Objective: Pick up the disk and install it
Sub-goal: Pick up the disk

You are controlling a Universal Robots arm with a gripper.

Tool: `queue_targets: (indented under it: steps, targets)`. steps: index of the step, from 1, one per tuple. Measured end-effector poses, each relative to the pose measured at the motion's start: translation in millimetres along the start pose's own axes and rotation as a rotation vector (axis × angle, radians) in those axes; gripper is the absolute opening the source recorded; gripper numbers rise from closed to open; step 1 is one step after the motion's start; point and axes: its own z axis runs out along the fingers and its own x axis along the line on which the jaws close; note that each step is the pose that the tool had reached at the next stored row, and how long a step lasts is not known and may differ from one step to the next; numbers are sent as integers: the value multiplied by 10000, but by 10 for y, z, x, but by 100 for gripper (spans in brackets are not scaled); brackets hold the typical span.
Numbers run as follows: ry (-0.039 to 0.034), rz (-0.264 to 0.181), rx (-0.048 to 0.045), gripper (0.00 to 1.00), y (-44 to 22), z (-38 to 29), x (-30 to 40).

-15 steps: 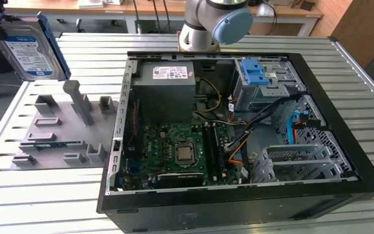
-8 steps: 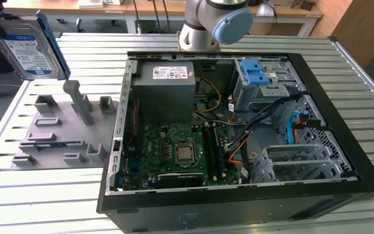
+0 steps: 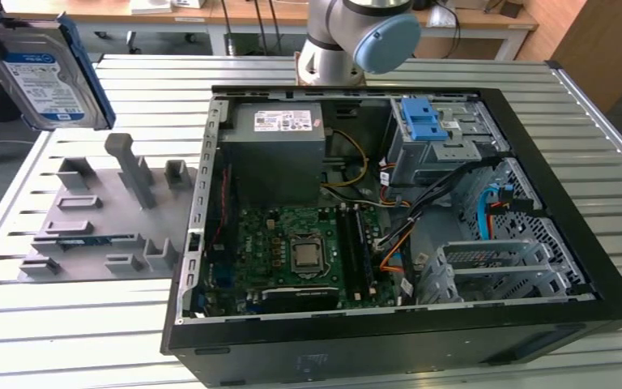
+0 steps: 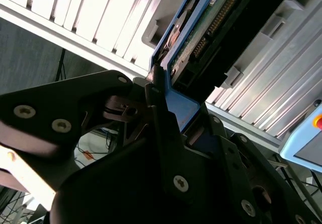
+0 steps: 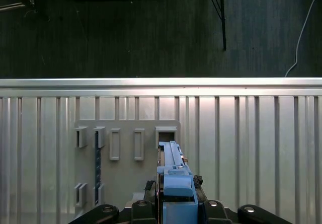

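Holding the disk [image 3: 46, 77] by its blue carrier, my tool [image 4: 178, 110] is closed on it, up in the air. Below the tool is the grey fixture block [image 5: 126, 168] on the bench [image 3: 74, 324]. The open computer case [image 3: 398, 332] lies beside it, with the metal drive cage [image 3: 436, 138] at the far side.

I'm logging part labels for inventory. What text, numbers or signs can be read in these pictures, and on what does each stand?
White-and-blue label on the disk, clamped in the gripper: print too small to read.
White label on the power supply: print too small to read.
Motherboard: markings too small to read.
No other text or sign can be made out.
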Motion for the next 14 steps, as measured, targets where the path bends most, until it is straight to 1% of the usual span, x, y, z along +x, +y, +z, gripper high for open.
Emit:
queue_targets:
  steps: [14]
  targets:
    - [0,1,1,36,1,-124,0]
